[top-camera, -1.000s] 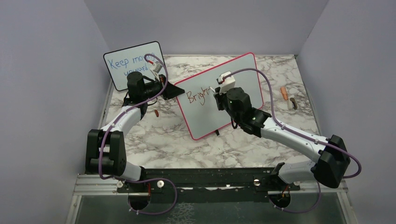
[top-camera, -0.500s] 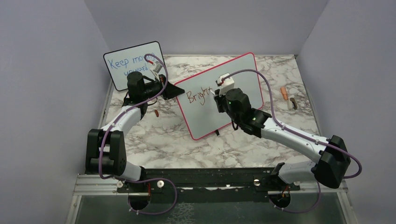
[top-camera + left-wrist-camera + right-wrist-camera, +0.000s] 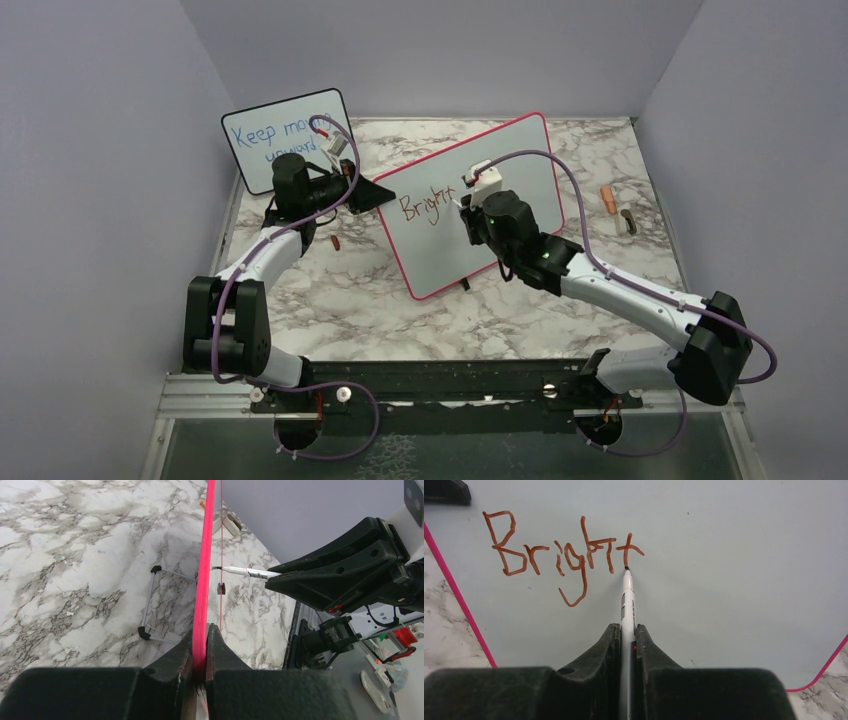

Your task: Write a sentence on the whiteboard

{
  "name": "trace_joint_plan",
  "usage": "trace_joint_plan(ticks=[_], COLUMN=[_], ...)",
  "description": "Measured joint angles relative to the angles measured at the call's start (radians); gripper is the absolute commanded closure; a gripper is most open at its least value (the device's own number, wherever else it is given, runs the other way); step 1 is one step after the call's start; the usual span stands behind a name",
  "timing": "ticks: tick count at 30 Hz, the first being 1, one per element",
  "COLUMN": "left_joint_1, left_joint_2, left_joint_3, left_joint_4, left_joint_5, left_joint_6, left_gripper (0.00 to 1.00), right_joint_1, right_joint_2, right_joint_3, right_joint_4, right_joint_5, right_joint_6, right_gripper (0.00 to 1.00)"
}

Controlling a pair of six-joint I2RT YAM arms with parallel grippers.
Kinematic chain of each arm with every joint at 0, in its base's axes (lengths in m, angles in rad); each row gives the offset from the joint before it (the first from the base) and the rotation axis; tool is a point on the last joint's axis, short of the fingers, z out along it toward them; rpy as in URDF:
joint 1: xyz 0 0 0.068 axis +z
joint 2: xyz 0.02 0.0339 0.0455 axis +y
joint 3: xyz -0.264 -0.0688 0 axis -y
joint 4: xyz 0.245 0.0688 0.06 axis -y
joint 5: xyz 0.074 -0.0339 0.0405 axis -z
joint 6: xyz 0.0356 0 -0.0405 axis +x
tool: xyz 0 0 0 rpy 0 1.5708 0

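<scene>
The whiteboard, red-pink framed, stands tilted on the marble table. My left gripper is shut on its left frame edge; in the left wrist view the pink frame runs up from between the closed jaws of my left gripper. My right gripper is shut on a white marker, whose tip touches the whiteboard just under the last letter. The sentence reads "Bright" in reddish-brown, also visible as the sentence from above. The marker meets the board's face.
A smaller black-framed board with blue writing stands at the back left behind my left arm. An orange cap and a small dark object lie at the right. The whiteboard's wire stand rests behind it.
My right gripper has shifted slightly to the right and down along the board with the marker, and the final "t" now shows. The left arm has not moved.
</scene>
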State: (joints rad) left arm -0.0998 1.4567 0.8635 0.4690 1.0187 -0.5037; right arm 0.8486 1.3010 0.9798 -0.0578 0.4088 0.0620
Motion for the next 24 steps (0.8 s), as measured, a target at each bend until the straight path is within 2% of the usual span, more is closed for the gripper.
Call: trace_joint_plan(ticks=[24], left_joint_1=[0.000], left_joint_2=[0.000], left_joint_3=[0.000], left_joint_4=[0.000], left_joint_5=[0.003], left_joint_6=[0.000], left_gripper=[1.00], right_joint_1=[-0.024], right_joint_2=[-0.026], right_joint_3=[-0.026], right_joint_4=[0.027], right_joint_5=[0.025], right_joint_6=[0.001], right_gripper=[0.99])
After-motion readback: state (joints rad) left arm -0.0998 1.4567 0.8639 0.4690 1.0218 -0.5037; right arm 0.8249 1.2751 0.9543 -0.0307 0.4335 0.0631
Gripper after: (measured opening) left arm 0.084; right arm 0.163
